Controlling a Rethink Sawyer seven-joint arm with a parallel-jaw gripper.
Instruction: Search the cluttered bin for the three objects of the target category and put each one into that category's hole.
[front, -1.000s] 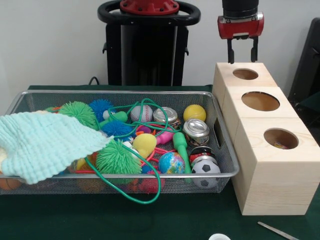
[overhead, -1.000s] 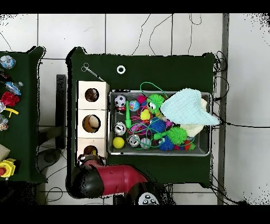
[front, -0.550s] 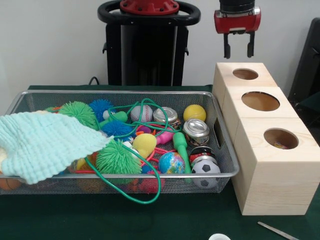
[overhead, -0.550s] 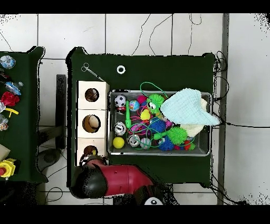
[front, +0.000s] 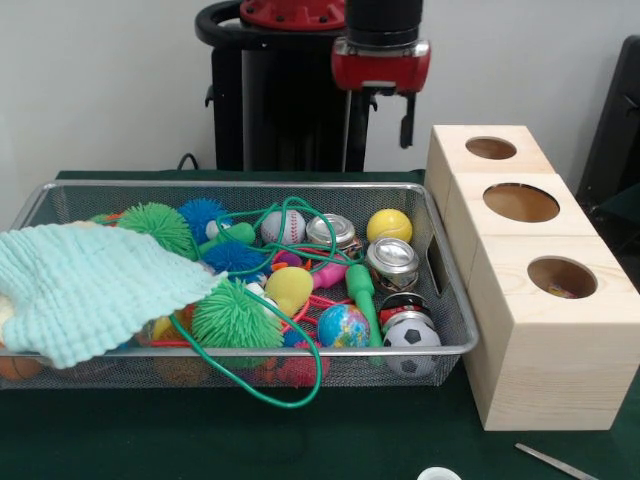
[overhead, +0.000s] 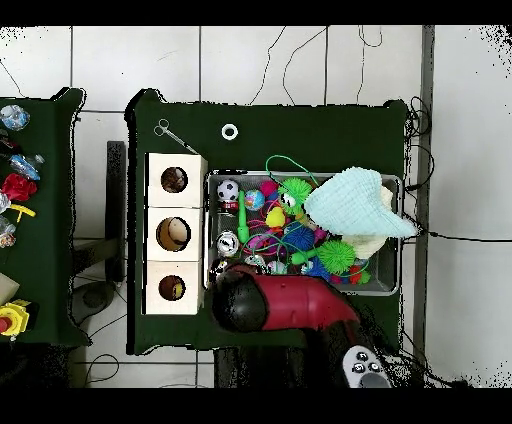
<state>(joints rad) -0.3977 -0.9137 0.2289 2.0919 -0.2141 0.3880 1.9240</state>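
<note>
My gripper (front: 378, 135) hangs open and empty above the far right corner of the wire bin (front: 452, 300), left of the wooden box (front: 540, 370) with three round holes. Inside the bin lie a yellow ball (front: 388, 225), a baseball (front: 282, 226), a globe ball (front: 343, 326), a soccer ball (front: 411, 346), two tin cans (front: 392, 262), green and blue spiky balls (front: 234, 315) and a green cord (front: 250, 385). In the overhead view the red arm (overhead: 290, 303) covers the bin's far right corner and hides the gripper. Each hole (overhead: 173, 234) shows something inside.
A light green cloth (front: 85, 285) drapes over the bin's left end and hides what lies under it. Scissors (front: 555, 462) and a small white ring (overhead: 229, 131) lie on the green table in front of the box and bin. A second table with toys (overhead: 15, 185) stands beside it.
The gripper swung left from over the box's far hole to stand over the bin's far right corner. It stayed open and empty. Nothing in the bin moved.
</note>
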